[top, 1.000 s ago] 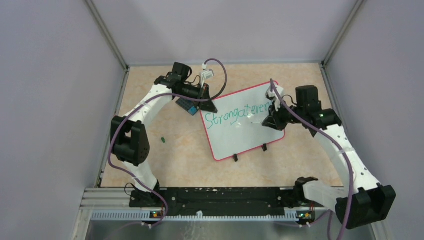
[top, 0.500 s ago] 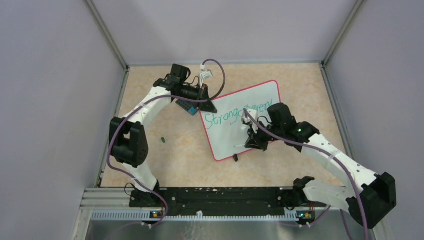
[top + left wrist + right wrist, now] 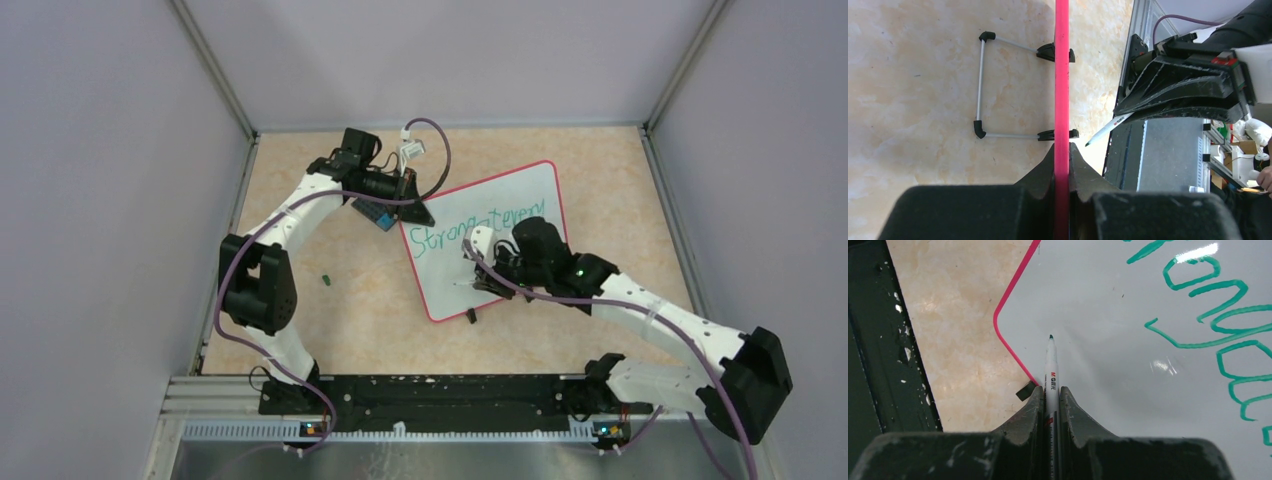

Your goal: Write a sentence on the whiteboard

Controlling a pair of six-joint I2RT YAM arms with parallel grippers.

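Presently: whiteboard [image 3: 447,282], partly lettered in green.
Left gripper [image 3: 1061,150] clamped on its red edge; right gripper [image 3: 1050,392] pinching a marker [image 3: 1050,365], tip over the blank lower corner.

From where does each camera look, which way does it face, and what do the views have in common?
Top external: above and behind the bases, facing down; shows the left arm, right arm and whiteboard.
Left wrist: on the left arm, sighting edge-on along the whiteboard's red rim; the left gripper clamps that rim.
Right wrist: on the right arm, facing the whiteboard's written face; the right gripper holds a marker.
Shared: the left wrist view catches the right gripper and marker.
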